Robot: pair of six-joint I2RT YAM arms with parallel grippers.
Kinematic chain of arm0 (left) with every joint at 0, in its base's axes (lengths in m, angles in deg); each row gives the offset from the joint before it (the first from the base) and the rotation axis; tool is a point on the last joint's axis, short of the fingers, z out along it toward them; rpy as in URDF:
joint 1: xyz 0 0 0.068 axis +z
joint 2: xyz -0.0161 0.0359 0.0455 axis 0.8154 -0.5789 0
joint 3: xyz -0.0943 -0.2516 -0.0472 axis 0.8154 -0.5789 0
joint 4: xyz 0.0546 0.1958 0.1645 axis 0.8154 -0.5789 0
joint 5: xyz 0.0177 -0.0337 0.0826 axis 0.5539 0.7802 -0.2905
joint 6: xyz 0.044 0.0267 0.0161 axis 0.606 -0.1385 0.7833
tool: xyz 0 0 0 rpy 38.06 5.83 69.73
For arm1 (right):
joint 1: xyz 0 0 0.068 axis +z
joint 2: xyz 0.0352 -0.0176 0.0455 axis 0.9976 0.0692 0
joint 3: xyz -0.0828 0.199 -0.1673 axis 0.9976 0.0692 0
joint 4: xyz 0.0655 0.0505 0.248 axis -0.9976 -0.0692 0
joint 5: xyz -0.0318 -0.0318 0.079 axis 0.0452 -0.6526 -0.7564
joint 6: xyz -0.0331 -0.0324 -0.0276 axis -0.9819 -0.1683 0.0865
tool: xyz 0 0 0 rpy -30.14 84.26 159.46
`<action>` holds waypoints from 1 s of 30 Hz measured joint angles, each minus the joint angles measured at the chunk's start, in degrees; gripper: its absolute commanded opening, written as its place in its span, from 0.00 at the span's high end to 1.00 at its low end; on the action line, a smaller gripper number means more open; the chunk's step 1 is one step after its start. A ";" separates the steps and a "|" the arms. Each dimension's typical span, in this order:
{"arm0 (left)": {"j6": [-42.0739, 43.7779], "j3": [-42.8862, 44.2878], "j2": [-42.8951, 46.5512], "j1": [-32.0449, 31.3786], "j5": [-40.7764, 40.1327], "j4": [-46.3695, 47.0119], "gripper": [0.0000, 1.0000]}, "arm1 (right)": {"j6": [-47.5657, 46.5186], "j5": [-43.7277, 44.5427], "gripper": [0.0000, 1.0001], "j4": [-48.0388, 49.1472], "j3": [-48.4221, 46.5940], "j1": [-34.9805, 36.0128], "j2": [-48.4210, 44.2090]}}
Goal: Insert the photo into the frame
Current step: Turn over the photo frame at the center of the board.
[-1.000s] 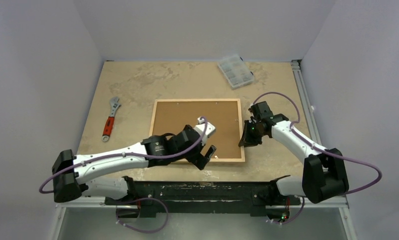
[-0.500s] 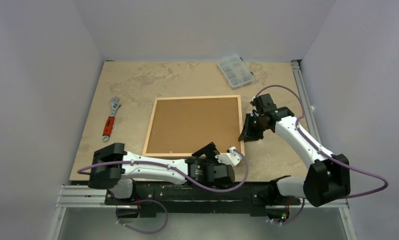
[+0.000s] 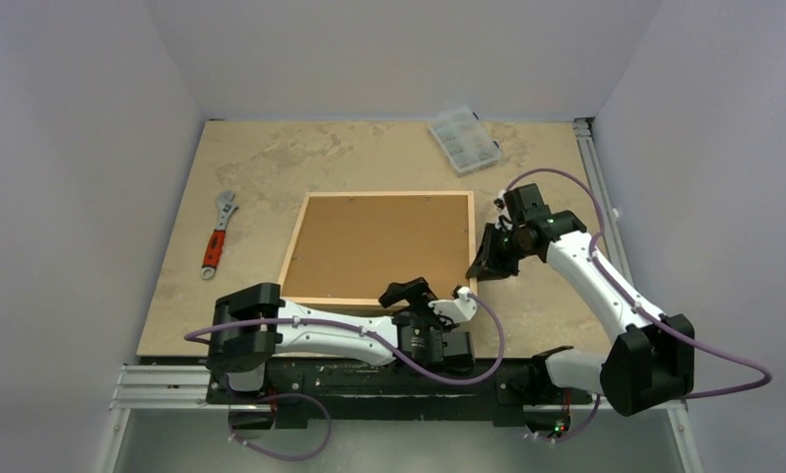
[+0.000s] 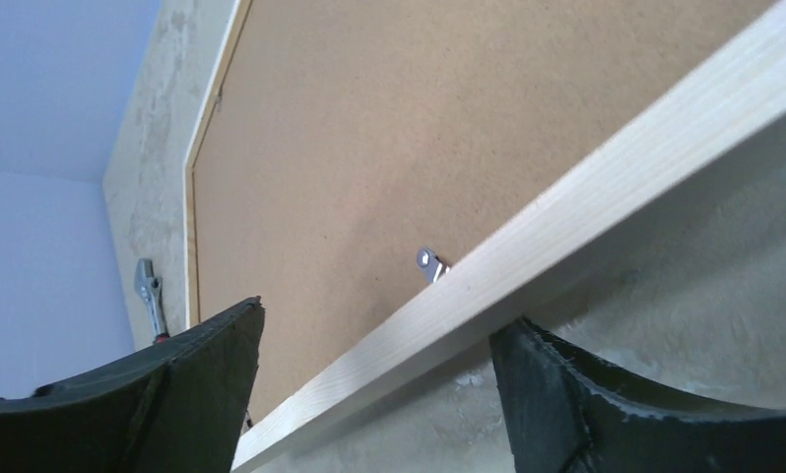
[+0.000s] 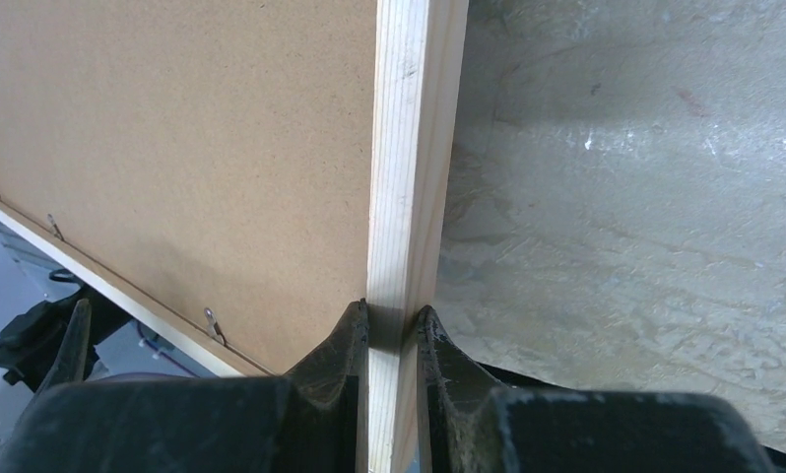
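Nearest the bases, the left arm lay low along the table's (image 3: 300, 158) near edge. A second before, it had been reaching out over the brown backing board (image 3: 379, 246). It had since drawn back and folded, so that the left gripper (image 3: 416, 296) pointed away from the bases at the near rail of the frame (image 3: 389, 194).

In the left wrist view its fingers (image 4: 172, 384) stood wide apart with the pale wooden rail running slantwise between them. They had not closed on the rail. A small metal tab (image 4: 428, 262) stuck out from the rail's inner edge over the board, and a shadow lay under the rail.

The frame was back-up over the middle of the table, its near side held up, with the board filling it. In the top view its near rail sat a little farther from the bases than it had a second ago.

On the frame's right side, the right gripper (image 3: 486, 258) was clamped on the right rail. The right wrist view showed both fingers (image 5: 335, 355) pressed against the wood. It had kept that hold throughout and had risen, lifting the frame.

Well to the left of the frame, a red-handled wrench (image 3: 217, 235) lay where it had been. At the far edge, the clear compartment box (image 3: 463, 140) had not moved either.
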 measured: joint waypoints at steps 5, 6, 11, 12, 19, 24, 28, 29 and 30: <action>-0.13 1.22 -1.36 0.59 -2.19 -1.07 0.42 | 0.70 -0.92 1.00 0.57 0.00 -0.13 -1.64; -0.13 1.22 -1.44 0.59 -2.36 -1.25 0.50 | 0.74 -0.98 1.00 0.61 0.00 -0.13 -1.90; 1.70 1.33 -1.55 0.35 -3.89 -3.80 0.79 | 1.81 -3.21 0.94 2.34 -0.02 -0.20 -3.17; 2.23 1.33 -1.60 0.26 -4.20 -4.90 0.81 | 1.90 -3.98 0.79 2.97 -0.04 -0.20 -3.52; -2.03 4.39 -2.14 0.68 -6.78 -13.35 0.95 | 1.46 -7.50 0.33 4.68 -2.62 -0.15 -7.21; -8.83 8.55 -2.16 1.22 -8.55 -19.98 1.00 | 0.11 -5.01 0.30 5.22 -6.45 -0.17 -11.02; -13.11 9.57 -1.75 1.07 -9.33 -24.85 1.00 | -1.88 -3.63 0.30 8.11 -8.76 -0.17 -13.66; -13.57 9.57 -1.51 0.98 -9.33 -25.57 1.00 | -2.34 -3.48 0.30 9.11 -9.01 -0.17 -14.19; -13.99 9.57 -1.05 0.96 -9.31 -26.40 1.00 | -2.75 -3.43 0.30 10.34 -9.14 -0.17 -14.73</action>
